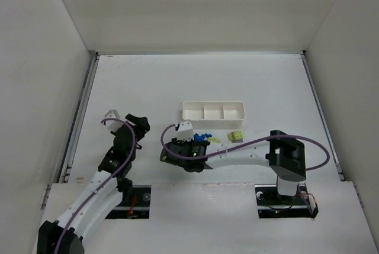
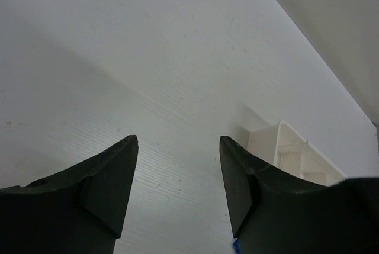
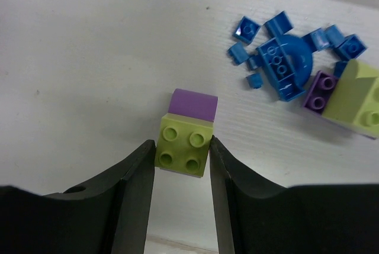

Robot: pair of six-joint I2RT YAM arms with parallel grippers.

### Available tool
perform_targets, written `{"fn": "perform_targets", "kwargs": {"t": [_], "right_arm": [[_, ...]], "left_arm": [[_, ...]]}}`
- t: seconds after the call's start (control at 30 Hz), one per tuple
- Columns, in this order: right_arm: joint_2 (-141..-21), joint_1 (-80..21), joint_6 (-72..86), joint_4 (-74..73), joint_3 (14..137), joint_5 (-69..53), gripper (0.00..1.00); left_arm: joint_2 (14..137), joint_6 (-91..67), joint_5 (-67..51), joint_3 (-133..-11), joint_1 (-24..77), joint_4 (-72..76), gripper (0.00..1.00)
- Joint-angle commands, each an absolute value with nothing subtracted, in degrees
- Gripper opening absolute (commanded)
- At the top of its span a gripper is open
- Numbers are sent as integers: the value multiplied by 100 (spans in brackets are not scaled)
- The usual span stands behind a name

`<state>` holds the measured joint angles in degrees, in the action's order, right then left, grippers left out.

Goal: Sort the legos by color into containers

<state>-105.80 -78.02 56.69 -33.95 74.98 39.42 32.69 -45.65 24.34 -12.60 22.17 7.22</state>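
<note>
- One white tray [image 1: 213,120] with three compartments lies crosswise near the middle of the table [image 1: 266,82].
- Two grippers are in view, one per arm.
- Three yellow-green pieces can be counted. One four-stud yellow-green brick [image 3: 183,138] sits between the right gripper's fingers. A second yellow-green brick [image 3: 358,97] lies by the blue pile. A third yellow-green piece [image 1: 235,137], seen only from above, lies apart to the right, near the tray's right end.
- Two purple pieces show: a smooth purple piece [image 3: 193,105] touching the far side of the held brick, and a purple two-stud brick [image 3: 320,92] against the second yellow-green brick.
- One large blue rounded brick [image 3: 287,64] lies among roughly eight small blue bits [image 3: 247,29]; some overlap, so the count is unsure.
- From its base at lower right, the right arm reaches left, low over the table. The right gripper [image 3: 182,147] is clamped on the four-stud brick, a finger pressed to each side, in front of the tray's left end.
- Bent upward from lower left, the left arm holds the left gripper [image 2: 177,141] with its fingers spread apart over bare table, the tray's corner beside its right finger.
</note>
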Motion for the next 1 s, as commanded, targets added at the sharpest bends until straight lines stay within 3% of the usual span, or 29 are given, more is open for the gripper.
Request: {"fn": "perform_targets", "kwargs": {"t": [0.0,0.2,0.43,0.67,0.97], "right_arm": [[-9740,-7686,5196,-3227,7270,4359,19],[-8273,-7046,4229,-1594,6330,3571,21],[-6892,-5684,4165,1209,4871,1111,25],[-7022,-4698,5052,3135,4210,-324,25],[-7795,-4487,6073,4526,4131,-870,26]], "left_arm": [[3427,-4658,2207,-1239,2281,1090,57],[3376,-4834,1127,-1520,2395,1353,66],[3050,-5693,-227,-1661,2290,2020,66],[3444,-7056,-887,-1494,2386,3364,70],[4174,-7321,-748,-1450,2755,4253,67]]}}
